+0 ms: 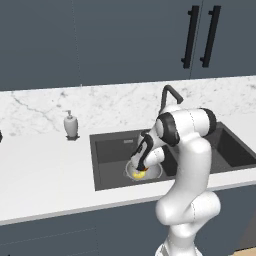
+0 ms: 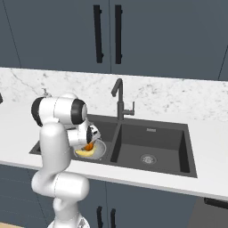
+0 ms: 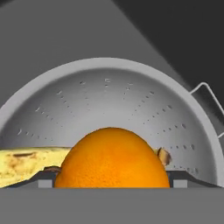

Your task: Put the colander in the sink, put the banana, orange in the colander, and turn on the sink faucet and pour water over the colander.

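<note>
The claw (image 1: pixel 140 169) hangs low in the left-hand basin of the sink (image 2: pixel 167 153), right over the colander (image 3: pixel 109 100), and its jaws stand wide, one dark tip showing on each side of the orange (image 3: pixel 112 158). In the hand view the orange sits directly ahead of the claw and between its tips, close up against them; whether the pads actually touch the peel cannot be told, but even with the jaws this wide I judge the fruit still gripped, being lowered into the colander bowl. The banana (image 3: pixel 27 165) lies just beside the orange on the claw's left in that view, its long axis running crosswise to the claw's line of sight, one dark tip tucked behind the orange. The banana seems to lie inside the colander, which itself sits on the floor of the basin. What the move after letting go turns on is the sink faucet (image 2: pixel 119 101): it stands on the far rim of the sink, above and beyond the claw, and off to the side where the two basins meet. Its spout looks to point away from the colander's basin, though that is hard to judge. No water is running, so by my reading the claw must let go of the orange and rise clear of the fruit before reaching back and sideways for the lever.
</note>
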